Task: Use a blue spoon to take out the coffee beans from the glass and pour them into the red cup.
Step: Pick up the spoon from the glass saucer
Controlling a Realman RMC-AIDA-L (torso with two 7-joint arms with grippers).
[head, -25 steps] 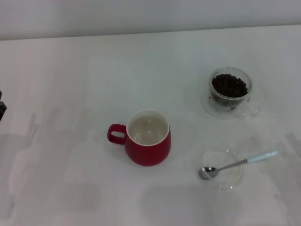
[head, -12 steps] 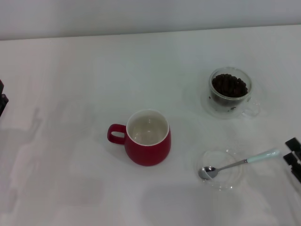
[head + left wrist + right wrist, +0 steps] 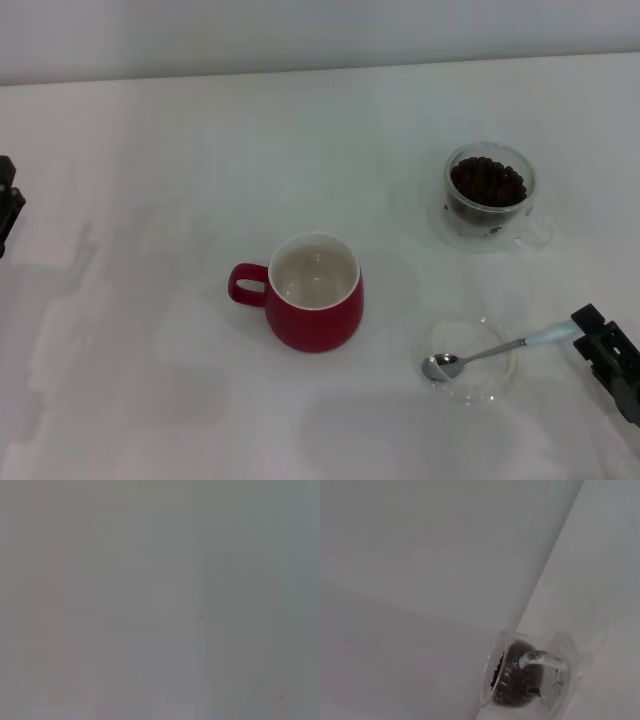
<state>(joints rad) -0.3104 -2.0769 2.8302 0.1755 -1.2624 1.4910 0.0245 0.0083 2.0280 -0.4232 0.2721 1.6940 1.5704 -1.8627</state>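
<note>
The blue spoon (image 3: pixel 500 349) lies with its metal bowl in a flat clear saucer (image 3: pixel 478 384) and its pale handle pointing right. My right gripper (image 3: pixel 596 338) has come in from the lower right, open, its near fingertip just beside the handle's end, not holding it. The glass (image 3: pixel 490 196) with the coffee beans (image 3: pixel 487 181) stands at the back right; the right wrist view shows this glass (image 3: pixel 530 680) too. The red cup (image 3: pixel 316 292) stands in the middle, empty, handle to the left. My left gripper (image 3: pixel 6 200) is at the far left edge.
The white table (image 3: pixel 180 150) carries only these things. The left wrist view shows just bare wall. A pale wall runs along the table's far edge.
My right gripper has entered from the right edge and moved left toward the spoon's handle end. The left gripper has shifted slightly at the left edge. Cup, glass and spoon have not moved.
</note>
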